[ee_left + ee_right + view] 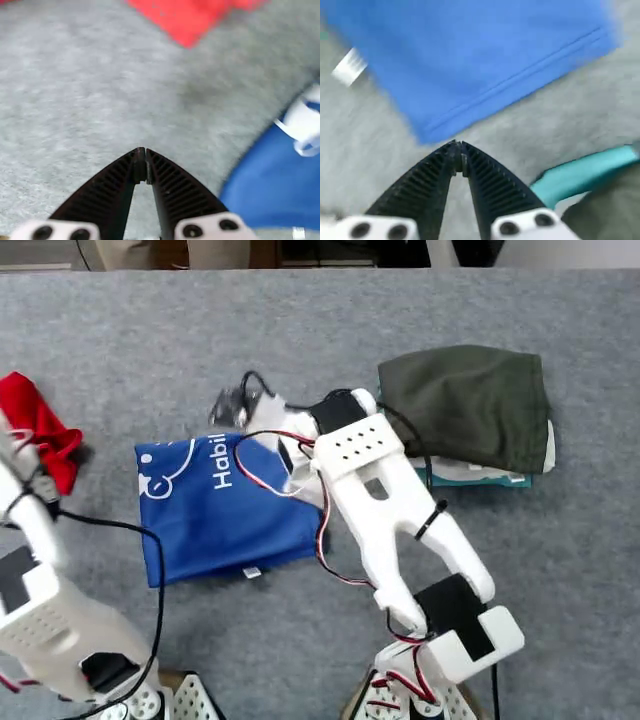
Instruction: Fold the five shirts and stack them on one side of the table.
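Desk (pixel 500 570) is covered in grey felt-like fabric, and dark room clutter shows past the far edge. Blue shirt (pixel 215 510) lies folded flat left of centre. Its long axis runs roughly left to right across the desk, slightly tilted, with the white print toward its left end and a small white label (pixel 251 572) on the near edge. Red shirt (pixel 35 425) is crumpled at the left edge, well apart from the stack. The stack sits toward the far right: olive shirt (pixel 465 405) on top with its long axis also left to right, and a teal shirt (pixel 470 478) plus a white layer (pixel 460 468) peeking out along the near side underneath. Your left arm (pixel 40 610) runs up the left edge. Left gripper (pixel 141 167) is pinched closed on nothing, over bare fabric between red and blue. Your right arm (pixel 390 510) reaches from the near edge over the blue shirt's right end. Right gripper (pixel 458 160) also has its tips together and is empty, just off the blue shirt's hemmed edge, with the teal shirt near.
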Controlling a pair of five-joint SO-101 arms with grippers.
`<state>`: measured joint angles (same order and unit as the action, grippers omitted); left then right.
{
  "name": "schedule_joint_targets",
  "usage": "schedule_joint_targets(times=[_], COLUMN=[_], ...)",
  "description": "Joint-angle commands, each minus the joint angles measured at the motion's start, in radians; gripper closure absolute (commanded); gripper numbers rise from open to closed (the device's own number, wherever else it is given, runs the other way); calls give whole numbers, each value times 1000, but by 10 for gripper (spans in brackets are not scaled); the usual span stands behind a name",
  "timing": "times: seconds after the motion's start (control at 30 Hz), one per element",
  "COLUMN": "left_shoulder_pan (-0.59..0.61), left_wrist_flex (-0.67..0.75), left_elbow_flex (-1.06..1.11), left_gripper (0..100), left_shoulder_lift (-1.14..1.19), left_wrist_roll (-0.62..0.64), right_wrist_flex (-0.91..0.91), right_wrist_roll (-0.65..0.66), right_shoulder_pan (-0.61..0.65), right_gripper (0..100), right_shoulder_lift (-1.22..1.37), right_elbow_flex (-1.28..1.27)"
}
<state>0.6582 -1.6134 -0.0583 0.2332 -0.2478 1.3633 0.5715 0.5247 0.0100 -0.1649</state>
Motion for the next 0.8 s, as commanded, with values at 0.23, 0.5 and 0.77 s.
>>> schedule_joint_targets(times=[0.23, 0.5, 0.77], left_shoulder_pan=[-400, -420, -319], left_wrist_flex=[-52, 169, 75], left_elbow_flex=[-137, -72, -365], left_gripper=[981, 981, 981], left_shoulder_lift=[-48, 156, 381], left_wrist_roll=[80, 129, 129], right_wrist_flex=[-114, -115, -109], right_wrist_roll=[-264, -298, -298], right_shoulder_pan=[-31, -97, -94], right_gripper=[996, 996, 996], right_shoulder_lift=[295, 418, 323], right_elbow_flex=[-22, 31, 35])
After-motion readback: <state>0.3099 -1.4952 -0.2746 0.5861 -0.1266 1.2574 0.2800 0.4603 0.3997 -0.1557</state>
